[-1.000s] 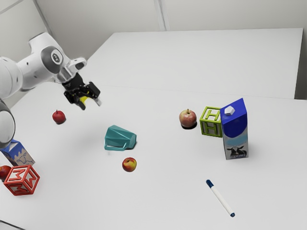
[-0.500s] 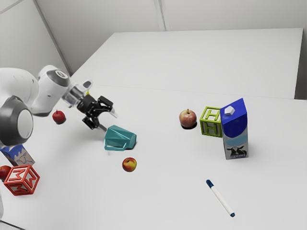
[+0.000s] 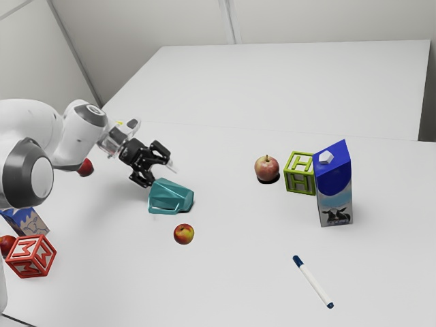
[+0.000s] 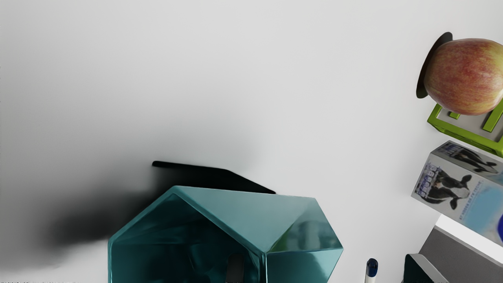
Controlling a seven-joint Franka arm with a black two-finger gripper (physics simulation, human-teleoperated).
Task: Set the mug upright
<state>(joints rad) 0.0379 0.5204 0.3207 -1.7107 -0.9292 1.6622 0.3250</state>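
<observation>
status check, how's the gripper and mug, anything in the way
Gripper open, at the mug's mouth. Mug lying on its side. Red-yellow fruit close by, might get nudged.

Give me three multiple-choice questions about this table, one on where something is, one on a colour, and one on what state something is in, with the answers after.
1. In the exterior view, what stands right next to the green letter block?
A. The marker
B. The red letter block
C. The blue-topped carton

2. What colour is the mug?
A. Teal
B. Orange
C. Purple

3. How is the mug resting?
A. Upright on its base
B. On its side
C. Upside down on its rim

Answers:
1: C. In the exterior view, the carton overlaps the block's edge, while the marker and the red block lie well away.
2: A. The mug is blue-green in both views.
3: B. Its mouth faces sideways in the wrist view, and the exterior view shows its body lying along the table.
</observation>
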